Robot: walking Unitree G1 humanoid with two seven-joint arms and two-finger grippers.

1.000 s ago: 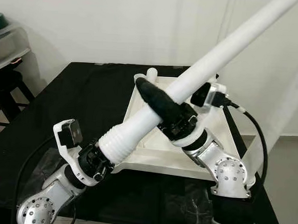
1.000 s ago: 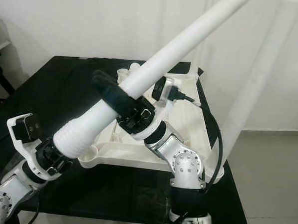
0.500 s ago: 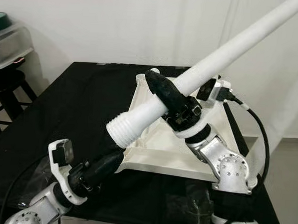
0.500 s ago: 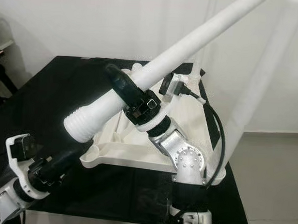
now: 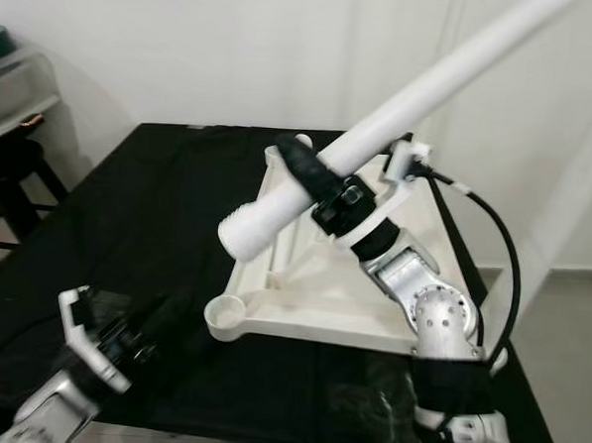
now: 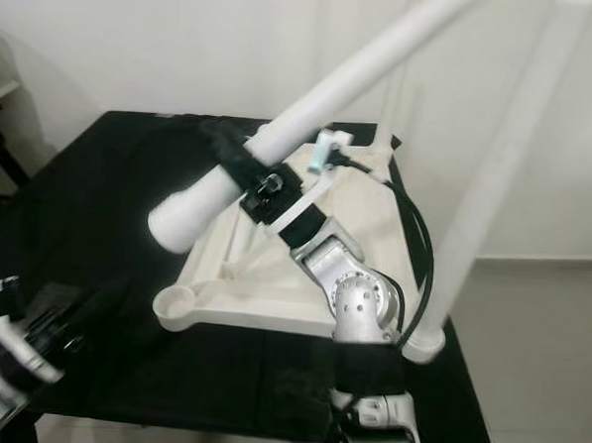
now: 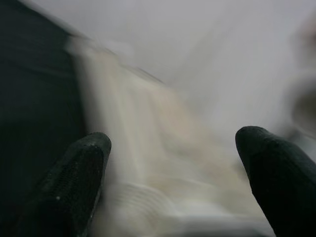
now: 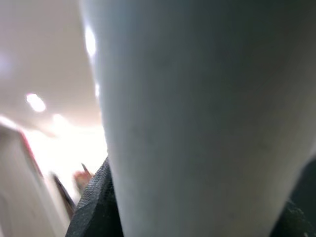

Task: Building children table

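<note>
A long white table leg [image 5: 412, 84] slants up to the right, its ribbed lower end [image 5: 246, 229] hanging above the upturned white tabletop [image 5: 310, 328]. My right gripper [image 5: 313, 178] is shut on the leg a little above that end, and the leg's smooth side [image 8: 197, 123] presses close in the right wrist view. An empty round corner socket [image 5: 226, 314] sits at the tabletop's near left corner. My left gripper [image 5: 162, 319] is low at the front left, open and blurred, with its fingers [image 7: 74, 182] spread wide and nothing between them.
The tabletop lies on a black table [image 5: 128, 203]. Another white leg [image 6: 486, 192] stands upright at the tabletop's near right corner. A dark stool [image 5: 11, 172] with a clear plastic box [image 5: 15, 83] stands off the table's left edge. A white wall is behind.
My left gripper let go of the leg's ribbed end and dropped to the front left. My right gripper carried the leg back over the tabletop.
</note>
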